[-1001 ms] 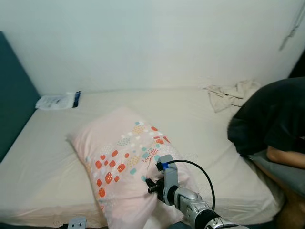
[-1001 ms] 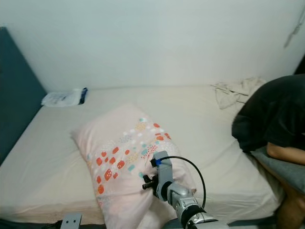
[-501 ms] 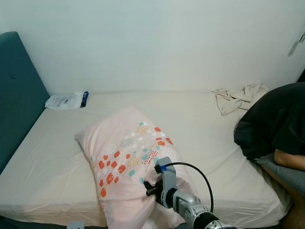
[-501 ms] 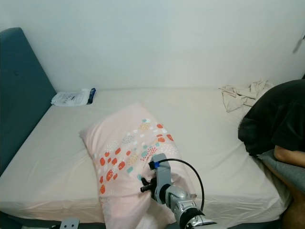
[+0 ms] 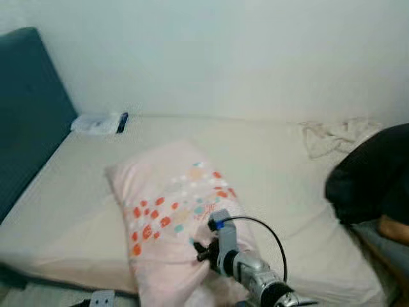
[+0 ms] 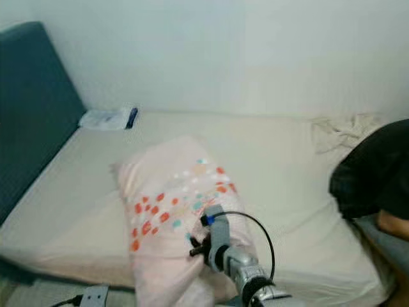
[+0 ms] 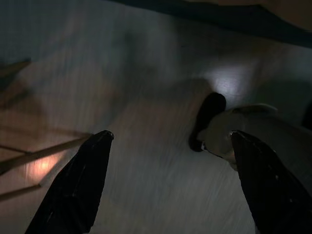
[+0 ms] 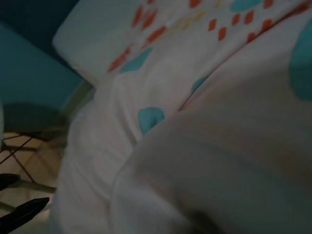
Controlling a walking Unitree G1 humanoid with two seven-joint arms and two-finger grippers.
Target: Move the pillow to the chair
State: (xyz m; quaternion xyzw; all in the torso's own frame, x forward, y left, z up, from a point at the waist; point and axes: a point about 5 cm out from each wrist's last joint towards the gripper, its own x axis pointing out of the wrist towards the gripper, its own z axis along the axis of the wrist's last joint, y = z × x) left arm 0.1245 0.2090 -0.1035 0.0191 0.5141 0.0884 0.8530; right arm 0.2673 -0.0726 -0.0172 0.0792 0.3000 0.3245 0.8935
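Nearby, right gripper point(image 5: 203, 248) grips pillow point(image 5: 169, 211); person point(image 5: 377, 179) sits beside.

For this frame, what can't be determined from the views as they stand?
- Right hand: fingers against the pillow in the eye views; whether they grip cannot be told. In the right wrist view, fabric blocks the fingers.
- Pillow's near end: cut off by the bottom edge of the eye views.
- Person: cut off by the right edge.
- Packet on the bed: blurred, too small to identify.
- Left wrist view: dark; the floor objects are unclear.
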